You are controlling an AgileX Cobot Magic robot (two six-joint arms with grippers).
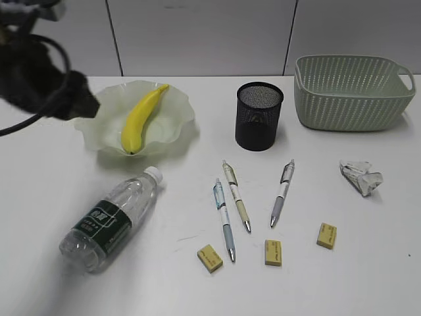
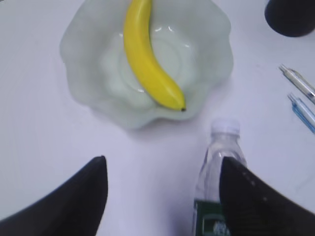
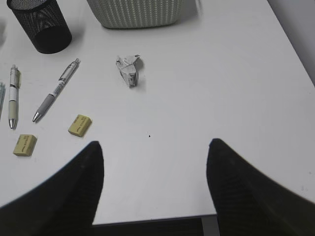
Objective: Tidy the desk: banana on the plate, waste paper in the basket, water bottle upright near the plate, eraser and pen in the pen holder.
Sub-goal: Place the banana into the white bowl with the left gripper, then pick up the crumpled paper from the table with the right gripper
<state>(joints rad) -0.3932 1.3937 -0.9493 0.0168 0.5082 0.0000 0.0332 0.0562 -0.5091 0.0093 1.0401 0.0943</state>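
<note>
On the far left of the desk (image 1: pixel 368 263) the left arm (image 1: pixel 39 85) hangs over the plate's edge; its gripper (image 2: pixel 162 196) stands wide open and empty, one finger (image 2: pixel 256 201) over the water bottle (image 1: pixel 112 220), which lies on its side near the plate (image 1: pixel 105 141), cap toward it. The banana (image 1: pixel 141 118) rests in the plate. In the middle stands the pen holder (image 1: pixel 259 116), and nearer lie three pens (image 1: pixel 235 196) and three erasers (image 1: pixel 273 253) in a row. To the right, the waste paper (image 1: pixel 360 176) sits on the desk, just near of the basket (image 1: pixel 352 92) at the far right. The right gripper (image 3: pixel 155 182) hovers wide open and empty above bare desk, near of the paper.
</note>
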